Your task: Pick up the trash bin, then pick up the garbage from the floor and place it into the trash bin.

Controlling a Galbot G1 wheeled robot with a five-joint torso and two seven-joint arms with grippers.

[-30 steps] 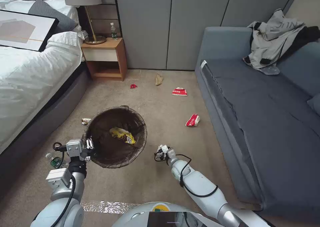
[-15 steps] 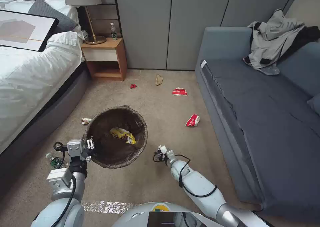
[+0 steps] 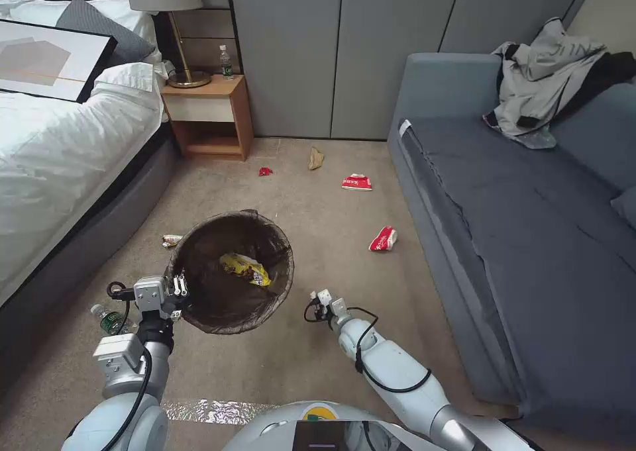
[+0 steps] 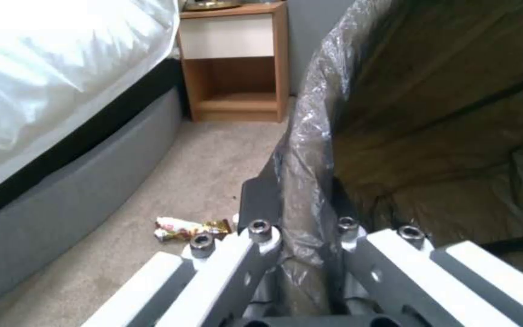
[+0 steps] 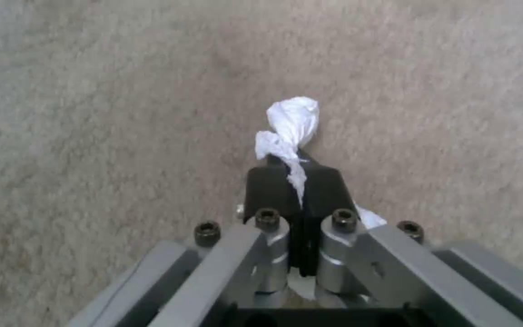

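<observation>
Okay, my left end effector (image 3: 177,297) is clamped on the trash bin (image 3: 228,272) rim, bin held above the carpet; my right end effector (image 5: 298,190) pinches a white tissue wad (image 5: 290,125) beside it.

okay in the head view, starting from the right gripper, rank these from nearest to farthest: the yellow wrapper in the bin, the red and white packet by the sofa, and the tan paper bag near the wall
From the right gripper:
1. Yellow wrapper, inside the trash bin, toward the robot's left.
2. Red-and-white packet, on the carpet beside the sofa, ahead and to the right.
3. Tan paper bag, on the floor by the far wall panels.
</observation>
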